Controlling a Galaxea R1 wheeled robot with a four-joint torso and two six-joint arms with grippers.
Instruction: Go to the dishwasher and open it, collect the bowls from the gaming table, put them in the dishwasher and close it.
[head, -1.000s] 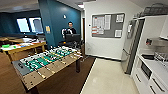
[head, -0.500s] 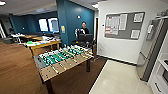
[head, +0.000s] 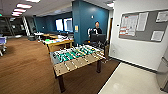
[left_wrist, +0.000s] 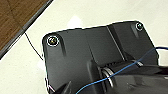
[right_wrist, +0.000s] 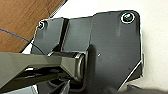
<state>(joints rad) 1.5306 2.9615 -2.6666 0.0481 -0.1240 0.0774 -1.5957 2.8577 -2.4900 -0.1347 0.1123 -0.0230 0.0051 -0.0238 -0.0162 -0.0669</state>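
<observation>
Tool state on both arms: I cannot tell. Foosball table (head: 75, 58) straight ahead, person (head: 96, 29) behind it. Yellow-edged work table (head: 58, 42) beyond. Pale floor (head: 130, 82) open on right.

Brown wood-look floor (head: 27, 67) carries the foosball table (head: 76, 57) w/ green field — dark legs on it. Pale tile floor (head: 132, 80) begins to the right. Wooden-topped table (head: 58, 43) behind — items on top unclear.
</observation>
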